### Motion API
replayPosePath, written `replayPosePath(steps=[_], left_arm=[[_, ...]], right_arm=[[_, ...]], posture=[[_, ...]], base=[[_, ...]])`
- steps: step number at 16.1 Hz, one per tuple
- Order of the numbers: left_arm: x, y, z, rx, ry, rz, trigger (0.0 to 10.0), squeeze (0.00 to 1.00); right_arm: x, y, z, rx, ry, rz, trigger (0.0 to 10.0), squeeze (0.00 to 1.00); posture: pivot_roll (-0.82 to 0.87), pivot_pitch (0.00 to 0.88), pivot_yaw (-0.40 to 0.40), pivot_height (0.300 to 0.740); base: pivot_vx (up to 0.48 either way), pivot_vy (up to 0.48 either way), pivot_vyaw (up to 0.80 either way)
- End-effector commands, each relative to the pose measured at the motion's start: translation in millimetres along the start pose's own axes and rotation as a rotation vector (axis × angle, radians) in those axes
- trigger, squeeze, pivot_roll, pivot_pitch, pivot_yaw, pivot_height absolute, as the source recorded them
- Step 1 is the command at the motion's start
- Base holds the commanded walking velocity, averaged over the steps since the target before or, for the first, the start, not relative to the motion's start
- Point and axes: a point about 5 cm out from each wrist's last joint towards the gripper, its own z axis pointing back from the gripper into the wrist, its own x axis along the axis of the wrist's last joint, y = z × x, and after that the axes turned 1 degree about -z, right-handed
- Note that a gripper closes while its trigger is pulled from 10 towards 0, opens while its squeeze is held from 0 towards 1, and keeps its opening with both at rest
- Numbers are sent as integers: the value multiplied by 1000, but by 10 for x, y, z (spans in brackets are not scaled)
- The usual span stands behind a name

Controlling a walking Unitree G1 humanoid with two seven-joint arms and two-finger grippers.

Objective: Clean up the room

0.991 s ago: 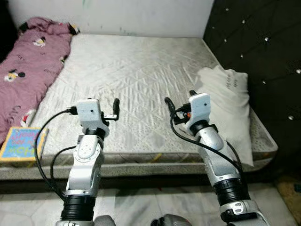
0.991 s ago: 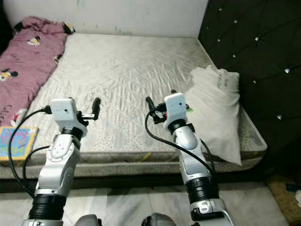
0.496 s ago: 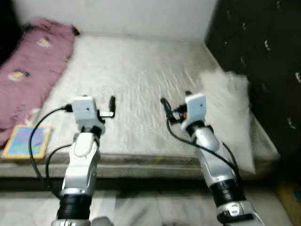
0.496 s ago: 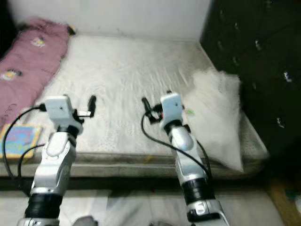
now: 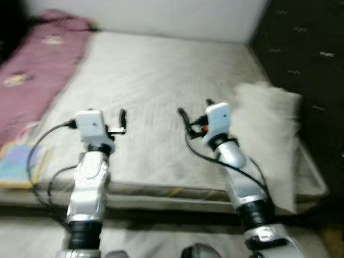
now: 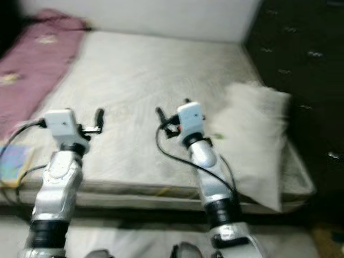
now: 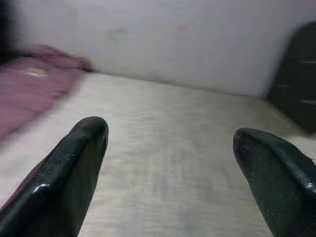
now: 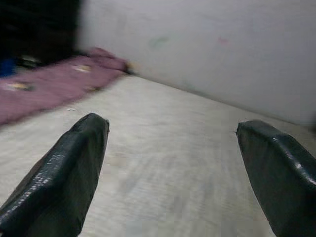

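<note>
Nearest the camera, both silver arms reach forward over the front edge of a bare quilted mattress (image 5: 161, 80). The left tool (image 7: 168, 163) hangs above the mattress with its two black fingers (image 7: 74, 173) spread wide and nothing between them; the right tool (image 8: 173, 168) is held the same way, fingers (image 8: 69, 173) well apart and empty, a black cable looping down from its wrist. At the mattress's front left corner lies a colourful book (image 5: 19, 164), blurred, just beside the lower end of a pink patterned blanket (image 5: 37, 70) that runs along the left side up to the far wall. On the right side a white pillow (image 5: 271, 129) lies against a dark tufted headboard (image 5: 306, 70), overhanging the mattress edge slightly. Beyond the mattress stands a plain white wall (image 7: 173, 39).
</note>
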Motion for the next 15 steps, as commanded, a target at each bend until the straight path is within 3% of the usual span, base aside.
replayPosePath(steps=[1, 12, 15], left_arm=[[43, 65, -5, 5, -16, -15, 10000, 0], [-5, 69, 13, 2, 14, -33, 10000, 0], [-32, 76, 16, 4, 26, -24, 10000, 0]], right_arm=[[56, 33, -41, 3, -21, -10, 10000, 0], [31, 35, -32, -5, -16, -21, 10000, 0], [18, 41, -27, -6, -13, -25, 10000, 0]], posture=[[12, 0, -64, 740], [30, 0, -57, 740], [28, 0, -56, 740]], base=[[322, 0, 0], [29, 0, 0], [0, -337, 0]])
